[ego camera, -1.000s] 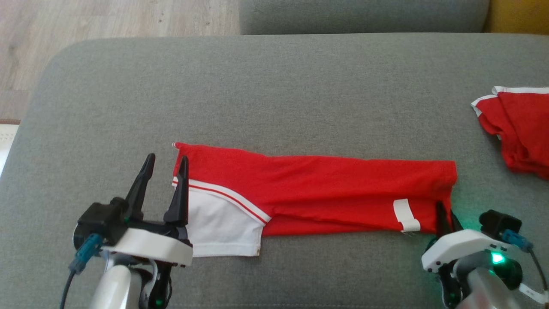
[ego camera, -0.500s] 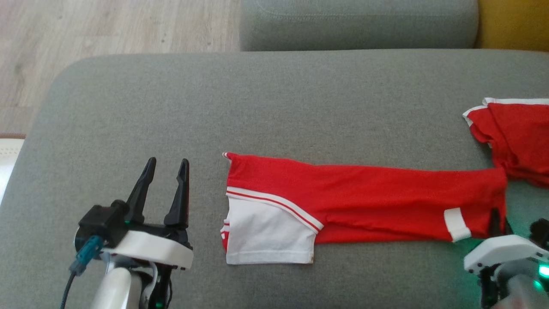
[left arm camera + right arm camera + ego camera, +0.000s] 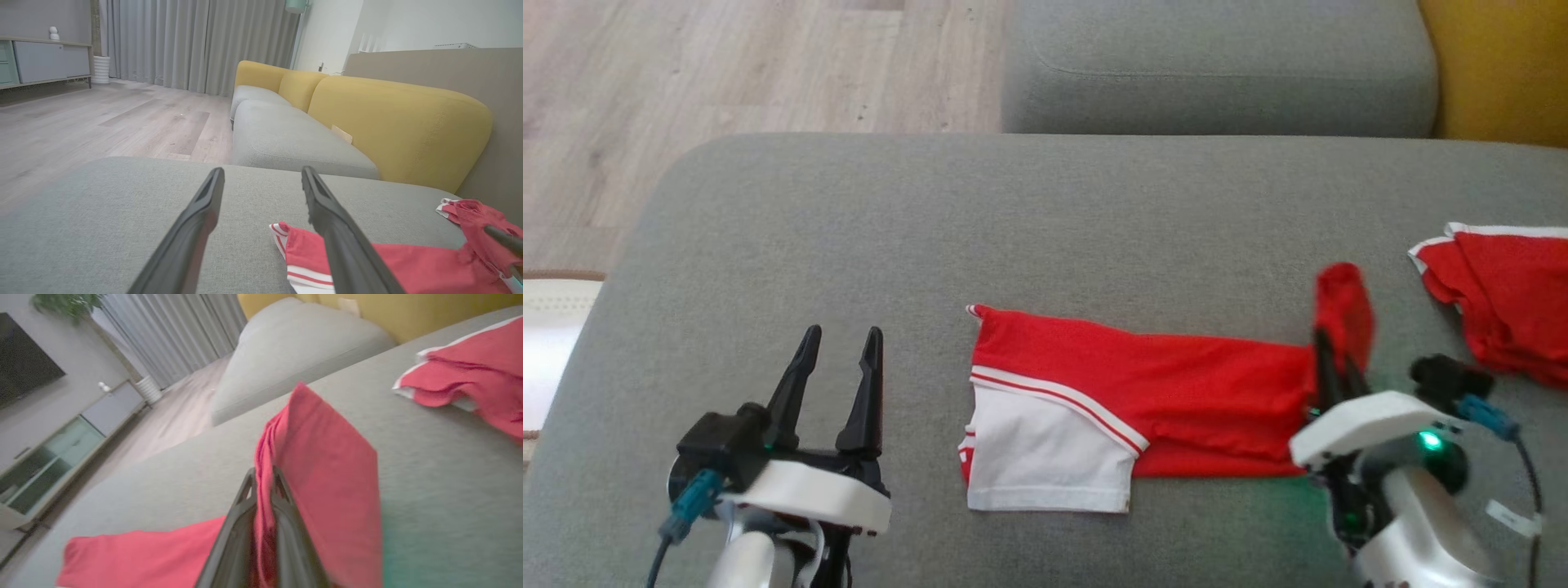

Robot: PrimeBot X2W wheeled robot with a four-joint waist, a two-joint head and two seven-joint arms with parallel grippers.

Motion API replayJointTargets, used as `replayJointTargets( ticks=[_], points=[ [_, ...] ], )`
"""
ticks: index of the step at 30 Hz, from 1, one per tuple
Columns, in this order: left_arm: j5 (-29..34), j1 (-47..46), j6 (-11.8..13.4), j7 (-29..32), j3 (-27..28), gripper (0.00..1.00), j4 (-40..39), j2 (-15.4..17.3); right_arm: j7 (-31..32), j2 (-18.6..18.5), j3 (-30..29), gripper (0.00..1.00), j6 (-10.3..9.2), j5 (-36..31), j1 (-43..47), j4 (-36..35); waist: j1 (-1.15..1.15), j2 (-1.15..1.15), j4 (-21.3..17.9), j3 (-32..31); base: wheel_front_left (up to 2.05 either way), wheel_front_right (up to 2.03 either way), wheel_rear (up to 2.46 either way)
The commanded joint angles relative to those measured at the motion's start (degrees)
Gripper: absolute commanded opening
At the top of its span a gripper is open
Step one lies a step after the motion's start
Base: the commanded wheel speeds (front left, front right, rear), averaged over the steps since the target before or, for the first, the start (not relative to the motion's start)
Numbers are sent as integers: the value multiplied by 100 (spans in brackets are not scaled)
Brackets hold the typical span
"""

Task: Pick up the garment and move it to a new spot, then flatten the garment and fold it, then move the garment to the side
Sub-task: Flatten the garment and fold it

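At my seven o'clock, nearest to me, my left pincer hangs over the grey cushion with its two dark fingers spread wide and nothing between them; it is apart from the cloth, which starts just off toward its three o'clock. At my four o'clock my right pincer is clenched on the garment, its fingers pressed together with red fabric pinched between them. The garment lies ahead of me, a long folded red band running from nine to three across the cushion; its white panel with red and white striping rests flat at the nine o'clock end; its three o'clock end is lifted off the cushion and stands up as a red flap above my right fingers. A second red garment lies crumpled at my three o'clock, apart from the first. Toward twelve sits another grey seat; a yellow backrest shows at one o'clock, a wooden floor at eleven.
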Motion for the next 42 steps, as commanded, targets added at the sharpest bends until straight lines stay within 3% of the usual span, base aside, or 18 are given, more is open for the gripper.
replayJointTargets(
  ticks=[1,8,17,27,38,39,40,42],
  points=[
    [-39,-209,2,-70,212,100,-190,9,3,4,299,0,-5,154,-192,-257,0,0,57,-18,0,0,0],
    [-45,-199,-8,-70,137,100,-156,8,39,5,1560,0,-5,1033,-165,-508,0,0,388,-38,0,0,0],
    [-25,-201,-13,-70,94,100,-81,8,-108,6,2911,0,-5,1682,-374,-290,0,0,817,-7,0,0,0],
    [-12,-254,-38,-70,-2,100,-15,8,-389,6,3909,0,-5,2888,-763,12,0,0,1261,108,0,0,0],
    [-36,-311,-45,-70,-74,100,10,8,-544,6,4897,2,-5,3627,-1133,485,0,0,1511,246,0,0,0],
    [-36,-314,-43,-70,-68,100,9,8,-546,6,5038,93,-5,3675,-1144,466,0,0,1511,252,0,0,0],
    [-34,-314,-42,-70,-56,100,9,8,-546,6,5166,100,-5,3764,-1139,418,0,0,1504,254,0,0,0],
    [-31,-308,-32,-70,-8,100,13,8,-554,6,5387,100,-5,3888,-1175,266,0,0,1455,245,0,0,0]
  ],
)
